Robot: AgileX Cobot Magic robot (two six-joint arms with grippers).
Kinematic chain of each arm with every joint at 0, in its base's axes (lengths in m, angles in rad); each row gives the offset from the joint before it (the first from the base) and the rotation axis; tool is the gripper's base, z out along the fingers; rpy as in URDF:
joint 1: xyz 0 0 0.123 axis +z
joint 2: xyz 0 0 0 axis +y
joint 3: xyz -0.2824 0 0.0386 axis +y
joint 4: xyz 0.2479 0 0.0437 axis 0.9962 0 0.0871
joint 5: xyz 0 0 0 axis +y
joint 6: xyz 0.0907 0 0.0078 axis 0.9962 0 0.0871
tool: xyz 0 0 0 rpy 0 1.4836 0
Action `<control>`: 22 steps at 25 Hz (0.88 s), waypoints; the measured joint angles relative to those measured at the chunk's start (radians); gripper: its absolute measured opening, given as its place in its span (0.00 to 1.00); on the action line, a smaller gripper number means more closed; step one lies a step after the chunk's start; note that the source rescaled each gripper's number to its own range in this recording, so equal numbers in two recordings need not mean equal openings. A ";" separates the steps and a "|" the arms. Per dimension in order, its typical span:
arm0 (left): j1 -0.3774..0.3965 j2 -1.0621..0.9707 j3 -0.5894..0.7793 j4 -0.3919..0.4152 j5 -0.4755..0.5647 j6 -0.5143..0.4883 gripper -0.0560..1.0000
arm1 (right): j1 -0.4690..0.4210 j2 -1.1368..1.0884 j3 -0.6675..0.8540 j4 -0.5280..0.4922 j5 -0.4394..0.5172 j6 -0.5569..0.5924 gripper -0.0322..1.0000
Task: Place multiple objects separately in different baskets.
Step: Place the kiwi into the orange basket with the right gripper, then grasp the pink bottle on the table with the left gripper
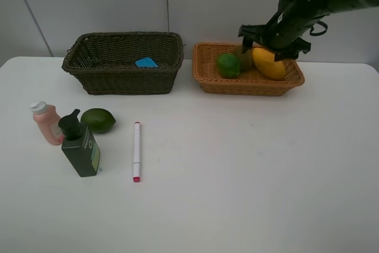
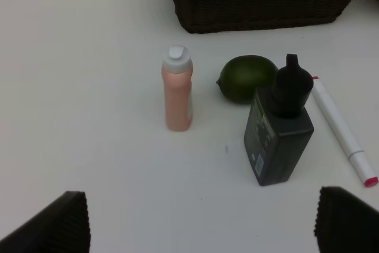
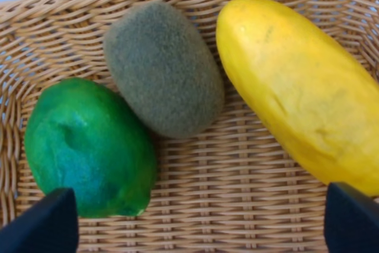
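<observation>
The light orange-tan basket (image 1: 243,86) at the back right holds a green round fruit (image 1: 228,64), a brown kiwi (image 1: 242,57) and a yellow mango (image 1: 269,64). My right gripper (image 1: 269,42) hovers just above them, open and holding nothing. Its wrist view shows the green fruit (image 3: 89,146), kiwi (image 3: 163,75) and mango (image 3: 302,93) lying on the weave. A blue eraser (image 1: 146,62) lies in the dark basket (image 1: 121,81). My left gripper (image 2: 201,229) is open above the table, short of the pink bottle (image 2: 177,90), dark green pump bottle (image 2: 278,131), second green fruit (image 2: 244,78) and white marker (image 2: 342,131).
The pink bottle (image 1: 46,124), pump bottle (image 1: 80,144), green fruit (image 1: 98,120) and marker (image 1: 137,150) cluster at the front left of the white table (image 1: 249,170). The dark basket's wall (image 2: 260,1) stands just beyond them. A wall runs behind both baskets.
</observation>
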 joint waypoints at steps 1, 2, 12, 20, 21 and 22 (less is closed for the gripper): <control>0.000 0.000 0.000 0.000 0.000 0.000 1.00 | 0.000 0.000 0.000 0.000 0.001 0.000 1.00; 0.000 0.000 0.000 0.000 0.000 0.000 1.00 | 0.000 0.000 0.000 0.000 0.001 0.000 1.00; 0.000 0.000 0.000 0.000 0.000 0.000 1.00 | 0.052 -0.024 0.000 -0.017 0.038 -0.046 1.00; 0.000 0.000 0.000 0.000 0.000 0.000 1.00 | 0.138 -0.154 0.016 -0.080 0.130 -0.070 1.00; 0.000 0.000 0.000 0.000 0.000 0.000 1.00 | 0.145 -0.176 0.029 -0.081 0.137 -0.080 1.00; 0.000 0.000 0.000 0.000 0.000 0.000 1.00 | 0.150 -0.201 0.043 -0.081 0.140 -0.094 1.00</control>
